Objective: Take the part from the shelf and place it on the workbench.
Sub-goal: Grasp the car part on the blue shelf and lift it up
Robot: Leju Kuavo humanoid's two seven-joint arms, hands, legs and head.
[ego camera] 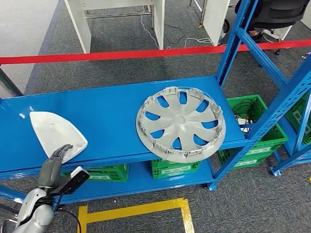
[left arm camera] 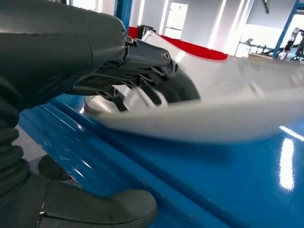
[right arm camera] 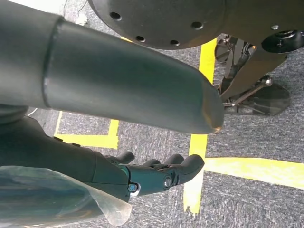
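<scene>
**Op A:** From the head view, I've got the left robot hand (ego camera: 55, 162) at the near edge of the blue shelf (ego camera: 106, 116), fingers lying over the near corner of the white part (ego camera: 55, 133). That part is a flat, roughly triangular shell at the left end of the shelf. I went for it because it sits right at the edge, where the fingers can come over the top. The grey wheel cover (ego camera: 181, 124) lies well apart to the right, overhanging the shelf's front lip.

**Op B:** Is it actually gripped?

**Op A:** In the left wrist view, the dark fingers (left arm camera: 143, 59) rest on top of the part (left arm camera: 222, 109), while the thumb (left arm camera: 97, 209) sits low, below the shelf edge (left arm camera: 201, 190), with a gap up to the shell. So I'd call it touching and bracketing, not yet pinched. The part looks tipped up slightly off the shelf, though it's blurred and I can't be sure.

**Op B:** And the right side?

**Op A:** In the right wrist view, the right robot hand (right arm camera: 157, 173) hangs over grey floor with yellow tape (right arm camera: 251, 171), fingers loosely apart, holding nothing. I'm keeping it parked so it stays clear.
</scene>
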